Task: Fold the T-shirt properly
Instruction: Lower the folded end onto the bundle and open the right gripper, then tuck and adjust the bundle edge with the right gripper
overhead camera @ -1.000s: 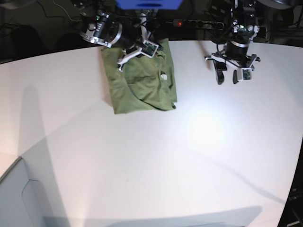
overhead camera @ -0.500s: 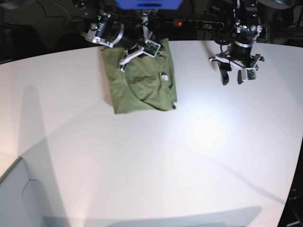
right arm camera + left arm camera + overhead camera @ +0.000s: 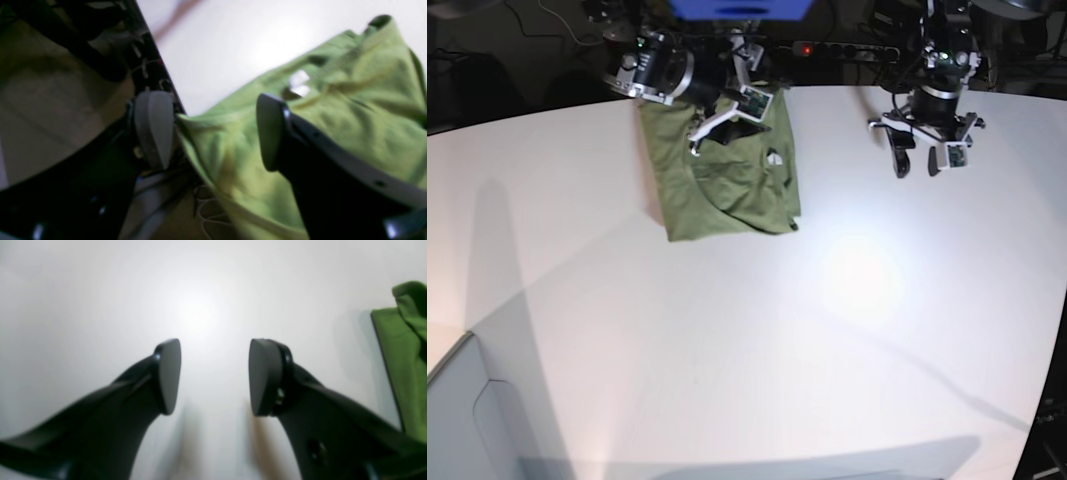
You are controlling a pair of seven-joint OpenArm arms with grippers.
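Note:
The olive-green T-shirt (image 3: 727,180) lies folded into a rough rectangle at the back of the white table (image 3: 757,340), its small white tag (image 3: 773,158) facing up. My right gripper (image 3: 725,124) hovers over the shirt's far edge. In the right wrist view this gripper (image 3: 213,133) stands open, with the shirt (image 3: 350,110) under and between its spread fingers and the tag just outside the right-hand one, nothing pinched. My left gripper (image 3: 914,162) hangs open over bare table to the right. Its fingers (image 3: 168,376) hold nothing, and the shirt (image 3: 407,366) shows at that view's right edge.
The table's back edge runs just behind the shirt, with dark floor, cables and a power strip (image 3: 847,50) with a red light beyond it. A grey box corner (image 3: 467,420) sits at the lower left.
My right gripper has opened and let go of the shirt's far edge. The left arm moved a little to the right a second ago and has since held still.

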